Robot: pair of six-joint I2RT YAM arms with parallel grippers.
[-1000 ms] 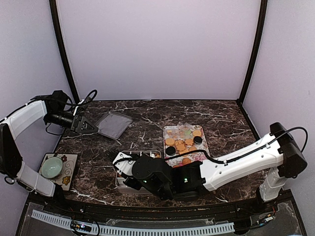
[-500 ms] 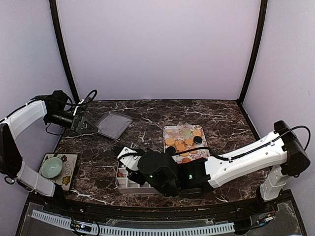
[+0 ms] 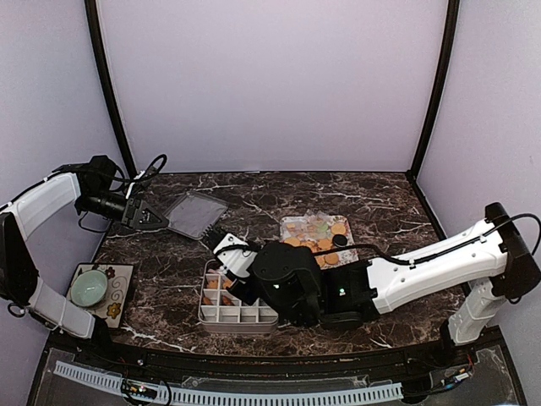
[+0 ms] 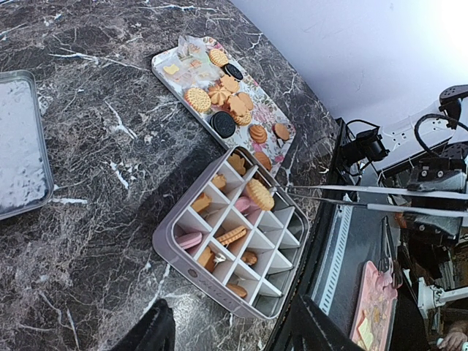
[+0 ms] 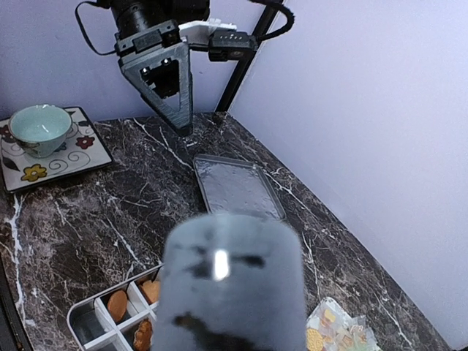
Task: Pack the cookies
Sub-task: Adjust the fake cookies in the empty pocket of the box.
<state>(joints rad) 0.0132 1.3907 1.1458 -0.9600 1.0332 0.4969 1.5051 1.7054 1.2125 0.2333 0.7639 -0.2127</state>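
Left gripper [image 3: 150, 217]: fingers stand apart with nothing between them, so released. The metal lid [image 3: 196, 213] lies just beside its tip. I can't tell whether they touch.

Divided box [image 4: 164, 234]: ahead of the left gripper and under the right wrist. Several cells hold cookies, e.g. 1 pink round [image 4: 189, 239] and 1 oblong ridged one [image 4: 232, 235]. The cells nearest the table edge are mostly bare.

Tongs [image 4: 344, 196]: 2 thin metal blades running level over the box. The tips are at 1 round golden cookie [image 4: 259, 194] held up over the box's dividers. The blades are pinching it.

Flower-patterned tray [image 4: 167, 79]: just beyond the box, past the tong tips. It holds the rest of the cookies [image 4: 228, 104], mostly golden rounds plus 2 black sandwich rounds [image 4: 223, 124], some overlapping.

Right gripper [image 3: 230, 254]: its jaws are hidden, and the wrist view is blocked by a blurred grey shape. The tongs hang in the air from that side, so I judge it clamped on their handle.

Handling, as a judgement:
- The cookies are light, dry and stiff but brittle.
- Take rounds across the diameter at the rim.
- Take oblongs across the short width.
- Take sandwich rounds with both wafers caught, or the halves may shear.
- Squeeze lightly, since too much force chips them.
- Smooth blades on crumbly edges may slip, so lift from the top of the pile, not from under an overlap.
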